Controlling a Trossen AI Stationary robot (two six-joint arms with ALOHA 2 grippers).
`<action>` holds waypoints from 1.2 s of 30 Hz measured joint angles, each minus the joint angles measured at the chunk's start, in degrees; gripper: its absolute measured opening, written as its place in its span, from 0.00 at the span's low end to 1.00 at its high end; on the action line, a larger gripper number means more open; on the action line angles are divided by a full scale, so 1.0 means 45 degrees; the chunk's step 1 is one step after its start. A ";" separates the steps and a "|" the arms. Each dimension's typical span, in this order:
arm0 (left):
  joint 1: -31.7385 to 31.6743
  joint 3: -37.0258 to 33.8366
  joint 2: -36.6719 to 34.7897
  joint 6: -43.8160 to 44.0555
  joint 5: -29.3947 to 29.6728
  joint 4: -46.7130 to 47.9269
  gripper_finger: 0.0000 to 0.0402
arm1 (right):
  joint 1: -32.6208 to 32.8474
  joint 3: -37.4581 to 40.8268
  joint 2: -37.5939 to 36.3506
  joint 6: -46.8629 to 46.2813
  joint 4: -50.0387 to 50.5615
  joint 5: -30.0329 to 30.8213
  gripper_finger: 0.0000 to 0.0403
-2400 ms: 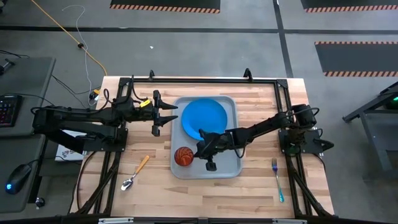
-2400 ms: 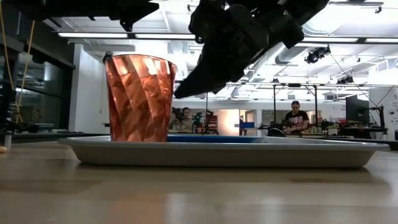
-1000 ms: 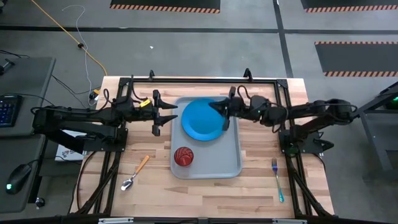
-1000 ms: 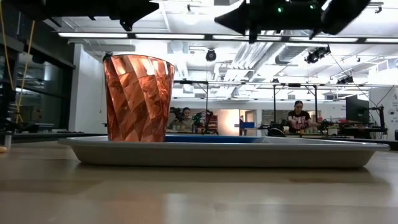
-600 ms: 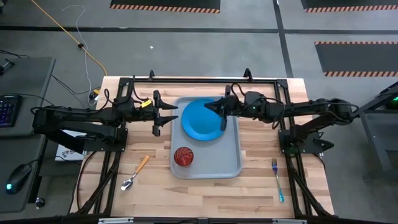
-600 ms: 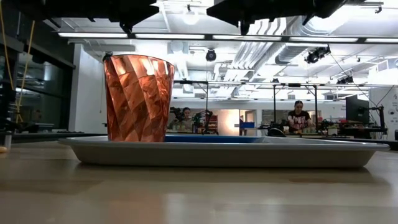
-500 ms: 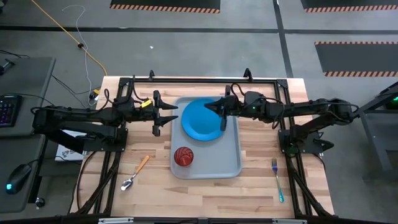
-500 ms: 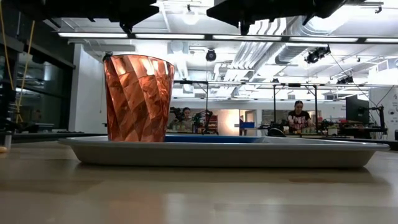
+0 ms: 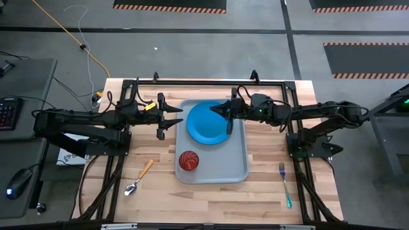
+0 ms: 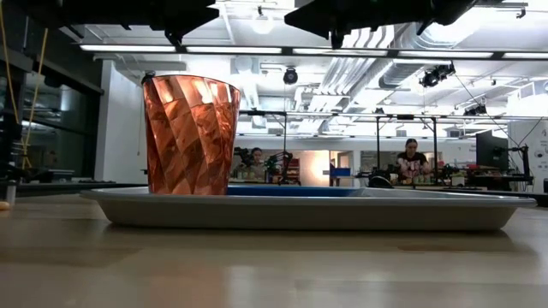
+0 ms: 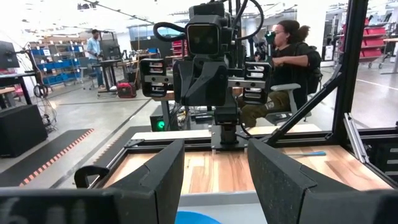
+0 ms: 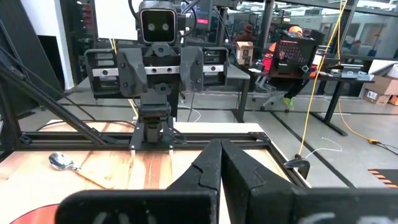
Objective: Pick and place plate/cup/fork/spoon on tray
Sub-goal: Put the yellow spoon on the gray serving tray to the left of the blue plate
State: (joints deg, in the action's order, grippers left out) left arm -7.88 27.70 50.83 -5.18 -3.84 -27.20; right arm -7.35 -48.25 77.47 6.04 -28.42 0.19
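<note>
The plate (image 9: 208, 122) and the cup (image 9: 188, 160) already sit on the tray (image 9: 238, 167), the plate at the far end and the cup nearer, toward the left rim. The plate is flat, round and bright blue, about two thirds as wide as the tray. The cup is small and reddish, with twisted facets that show well in the low view. The spoon (image 9: 138, 178) lies on the tabletop left of the tray, orange handle pointing back toward it. The fork (image 9: 284, 184) lies well off to the right, tines away from the front edge, teal handle nearest it.

The right gripper (image 9: 225, 108) hangs above the plate's far right edge, fingers pressed together and holding nothing. The left gripper (image 9: 176, 119) waits just left of the tray with its fingers apart, also holding nothing.

The two thin pieces look to me like the risk. Both lie flat on the wood, so fingers coming down could skid over a handle or push it away instead of catching it. A careless drop onto the tray could also knock the cup over, since it stands tall and narrow.
</note>
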 joint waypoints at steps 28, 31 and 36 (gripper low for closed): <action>0.6640 0.3969 0.0330 0.7408 0.4637 1.4190 0.52 | -0.0005 -0.0005 0.0000 0.0087 0.0078 0.0175 0.00; 0.7370 0.3954 0.0347 1.0089 0.4641 1.6161 0.53 | -0.0005 -0.0005 0.0000 0.0087 0.0083 0.0170 0.00; 0.8532 0.3786 0.0747 1.5151 0.4377 1.8596 0.53 | -0.0005 -0.0005 0.0000 0.0091 0.0080 0.0170 0.00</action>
State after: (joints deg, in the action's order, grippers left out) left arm 30.52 44.74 54.19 63.00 15.86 56.48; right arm -7.38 -48.27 77.47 6.45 -28.06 0.95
